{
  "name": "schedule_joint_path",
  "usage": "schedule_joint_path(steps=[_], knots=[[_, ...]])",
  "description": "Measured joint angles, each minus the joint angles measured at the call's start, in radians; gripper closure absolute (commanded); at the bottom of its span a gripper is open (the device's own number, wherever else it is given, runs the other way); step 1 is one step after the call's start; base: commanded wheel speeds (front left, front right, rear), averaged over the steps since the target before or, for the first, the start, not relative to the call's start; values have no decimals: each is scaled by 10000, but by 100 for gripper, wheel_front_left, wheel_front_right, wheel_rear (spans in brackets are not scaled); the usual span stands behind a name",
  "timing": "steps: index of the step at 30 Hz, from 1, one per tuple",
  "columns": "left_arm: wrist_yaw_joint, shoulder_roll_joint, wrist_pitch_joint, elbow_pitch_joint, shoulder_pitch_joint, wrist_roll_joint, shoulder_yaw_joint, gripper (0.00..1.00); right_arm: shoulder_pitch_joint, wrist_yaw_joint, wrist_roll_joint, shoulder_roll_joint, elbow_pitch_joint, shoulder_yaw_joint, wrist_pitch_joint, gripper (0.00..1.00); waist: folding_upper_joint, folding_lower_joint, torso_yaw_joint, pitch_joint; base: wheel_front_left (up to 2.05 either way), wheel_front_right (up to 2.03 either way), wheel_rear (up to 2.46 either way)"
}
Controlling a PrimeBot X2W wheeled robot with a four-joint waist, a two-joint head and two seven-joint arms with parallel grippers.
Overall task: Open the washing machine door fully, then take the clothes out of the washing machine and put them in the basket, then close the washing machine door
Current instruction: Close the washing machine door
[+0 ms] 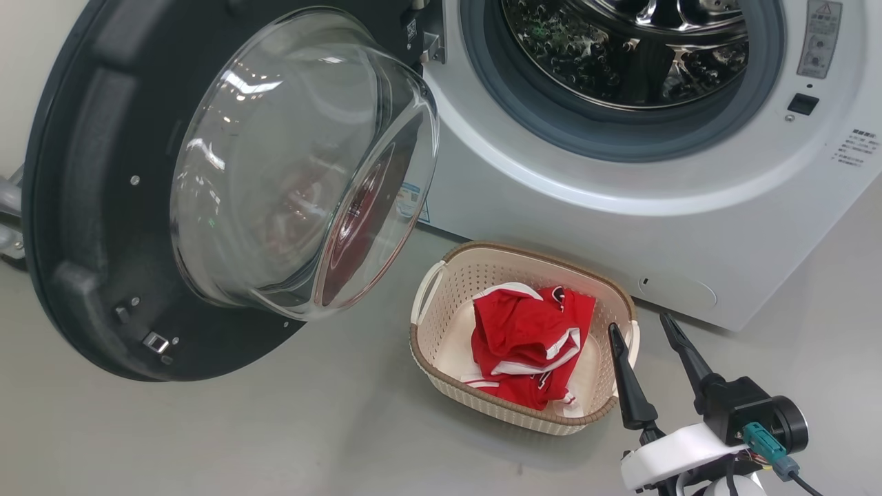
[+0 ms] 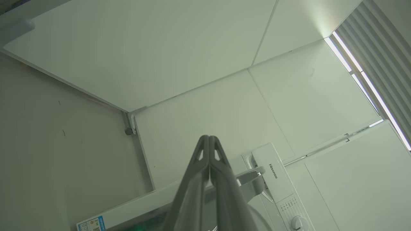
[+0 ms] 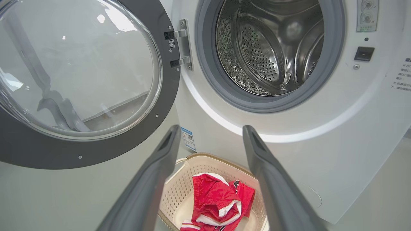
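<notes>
The clothes [image 1: 527,344], red with white trim, lie crumpled inside the basket [image 1: 451,293]. The basket stands on the grey floor [image 1: 275,427], just in front of the washing machine [image 1: 620,227]. Above it, the perforated steel drum [image 1: 620,48] is visible through the grey gasket. The washing machine door [image 1: 83,207] hangs swung wide to the left, its glass bowl bulging outward. The right gripper [image 1: 639,322] hovers just beside the basket's right rim, fingers spread apart and holding nothing. The left gripper [image 2: 208,138] has its fingers pressed together on nothing and points up at pale wall panels.
</notes>
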Motion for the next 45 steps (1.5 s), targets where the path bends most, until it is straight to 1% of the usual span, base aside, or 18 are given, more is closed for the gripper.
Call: schedule_joint_path(steps=[5, 9, 14, 23, 27, 28, 29, 38, 42, 45], knots=[[86, 109, 631, 924, -204, -516, -245, 100, -81, 44, -71, -36, 35, -13, 0, 0, 0, 0, -118, 138, 0, 0, 0], [86, 263, 1141, 1488, -284, -639, -525, 100, -89, 86, -77, -38, 82, -17, 0, 0, 0, 0, -205, 208, 0, 0, 0], [77, 272, 1701, 2132, -431, -819, -736, 100, -149, 88, -84, -38, 94, -48, 0, 0, 0, 0, -264, 263, 0, 0, 0], [54, 299, 2489, 2654, -432, -1172, -965, 100, -227, 130, -84, -36, 140, -69, 0, 0, 0, 0, -303, 251, 0, 0, 0], [-29, 355, 2922, 2773, -432, -1254, -1108, 100, -228, 174, -84, -36, 174, -98, 0, 0, 0, 0, -291, 224, 0, 0, 0], [-31, 399, 3164, 2798, -432, -1287, -1149, 100, -228, 174, -84, -36, 174, -109, 0, 0, 0, 0, -279, 214, 0, 0, 0], [-31, 399, 3164, 2798, -432, -1287, -1149, 100, -228, 174, -84, -36, 174, -109, 0, 0, 0, 0, -279, 214, 0, 0, 0], [-109, 470, 4428, 2614, -408, -1937, -1417, 100, -228, 176, -84, -36, 178, -119, 0, 0, 0, 0, -205, 239, 0, 0, 0], [-111, 353, 5026, 2424, -376, -2073, -1595, 100, -234, 178, -86, -36, 180, -113, 0, 0, 0, 0, -206, 294, 0, 0, 0], [-111, 222, 5421, 2173, -273, -2382, -1615, 100, -244, 209, -127, -35, 178, -61, 0, 0, 0, 0, -230, 348, 0, 0, 0]])
